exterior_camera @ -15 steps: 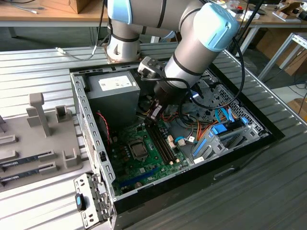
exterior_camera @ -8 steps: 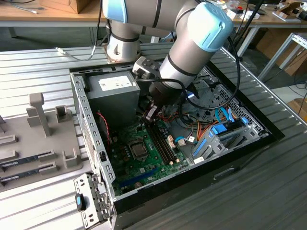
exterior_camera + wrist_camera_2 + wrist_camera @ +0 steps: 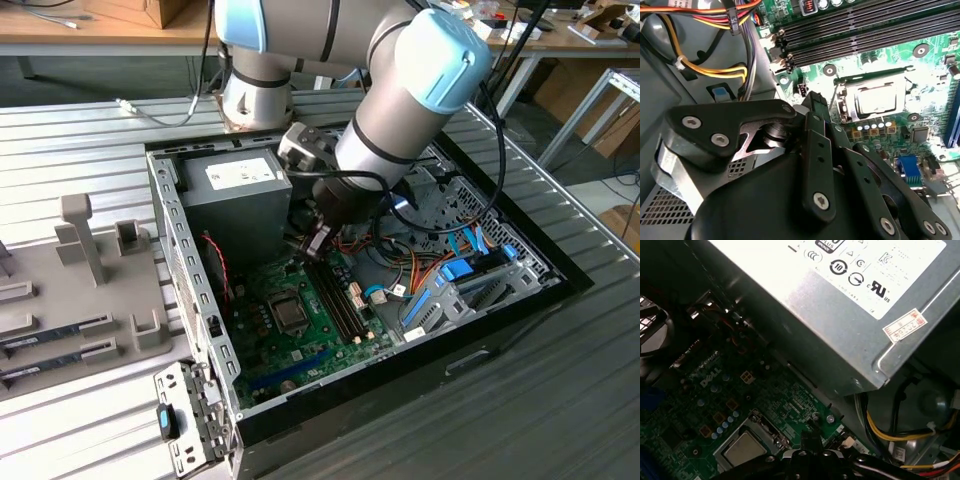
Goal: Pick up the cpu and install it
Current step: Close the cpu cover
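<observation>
On the ribbed grey worktop [image 3: 560, 390] I see an open computer case [image 3: 188, 262]. The arm [image 3: 400, 110] reaches down into it beside the grey power-supply box [image 3: 235, 205], over the green motherboard [image 3: 322, 345]. The gripper [image 3: 315, 243] hangs with its fingers pressed together, pinching nothing. The cpu [image 3: 291, 316] lies in its socket, silvery top up, at about 6 o'clock from the gripper in the exterior view and apart from it.
</observation>
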